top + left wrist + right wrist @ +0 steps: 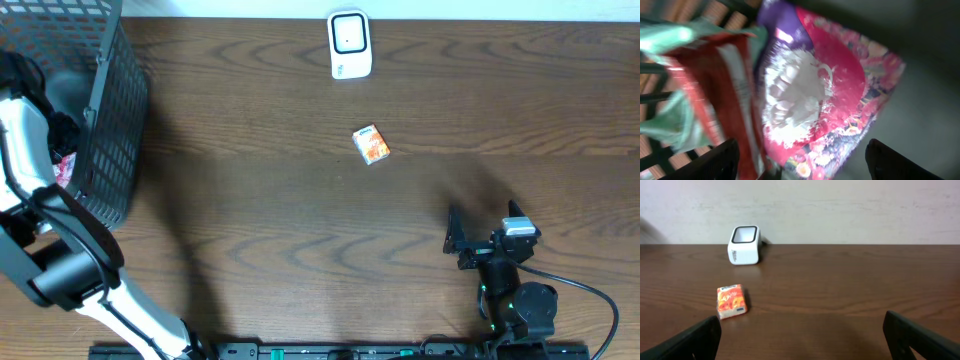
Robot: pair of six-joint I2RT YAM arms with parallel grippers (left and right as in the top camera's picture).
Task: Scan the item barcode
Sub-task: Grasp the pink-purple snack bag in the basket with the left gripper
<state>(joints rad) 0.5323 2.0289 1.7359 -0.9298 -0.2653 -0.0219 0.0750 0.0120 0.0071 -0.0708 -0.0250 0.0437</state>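
Note:
My left gripper (800, 162) is down inside the grey plastic basket (110, 130), open, its dark fingers (715, 162) wide apart. Between them lies the lower end of a pink and purple packet (840, 85) with a white picture on it; a gap shows beside the right finger. A red, white and green packet (715, 80) lies against its left side. The white barcode scanner (349, 44) stands at the table's far edge. A small orange box (372, 144) lies in front of it. My right gripper (485, 228) hovers open and holds nothing at the near right, facing the box (731, 300) and scanner (744, 245).
The basket stands at the table's left end with my left arm (30, 130) reaching over its rim. The wooden table (300, 230) stretches between the basket and my right arm. A pale wall (840, 205) rises behind the scanner.

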